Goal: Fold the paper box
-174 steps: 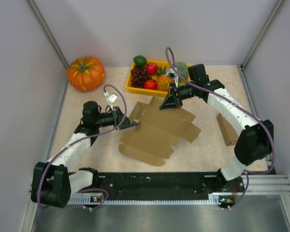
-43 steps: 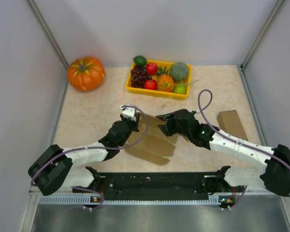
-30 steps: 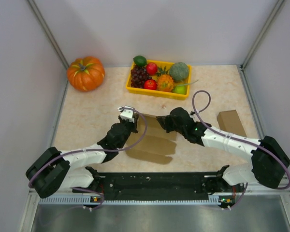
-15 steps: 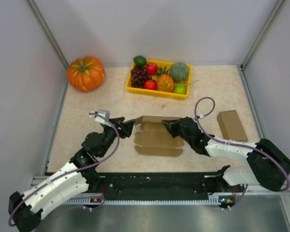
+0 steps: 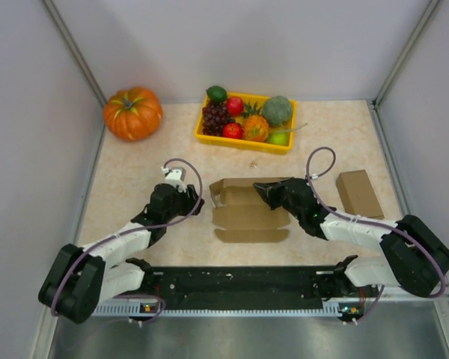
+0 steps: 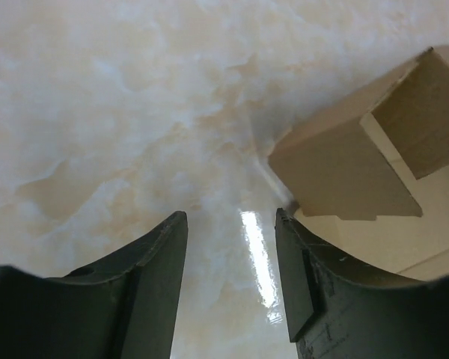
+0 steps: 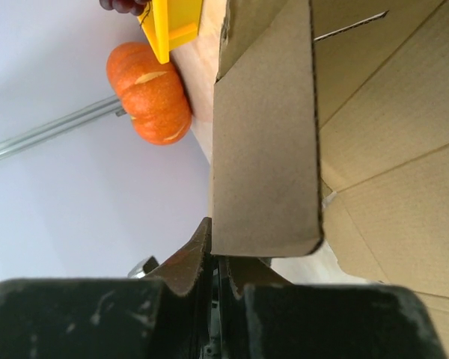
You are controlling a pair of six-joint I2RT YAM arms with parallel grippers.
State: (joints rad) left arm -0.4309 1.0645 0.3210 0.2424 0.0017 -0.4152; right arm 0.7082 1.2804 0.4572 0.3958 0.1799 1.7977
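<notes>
Between your two grippers the paper box [image 5: 248,215] lies on the table [image 5: 135,172], mostly flat, with its brown panels opened out. Your right gripper [image 5: 263,190] is at the box's far right corner. Its jaws are pressed together on the lower corner of a raised flap [image 7: 263,142]. In the right wrist view that flap stands up just ahead of the fingertips, and the flat panels spread away to its right. Your left gripper [image 6: 230,215] is just short of the box's left end, with its jaws spread and only bare tabletop between them. A turned-up end panel of the box lies ahead and to the right of its right finger, not touching it. Well beyond the right gripper a yellow tray [image 5: 243,143] holds a bunch of dark grapes [image 5: 215,116], a lime [image 5: 217,93], two red fruits, a small orange pineapple-like fruit [image 5: 255,128], a round green vegetable [image 5: 278,110] and a pale green fruit [image 5: 279,138]. Far ahead and to the left of the left gripper a pumpkin [image 5: 132,113] sits alone on the table. Out to the right of the right gripper a small closed cardboard box [image 5: 359,194] lies flat, well apart from it.
</notes>
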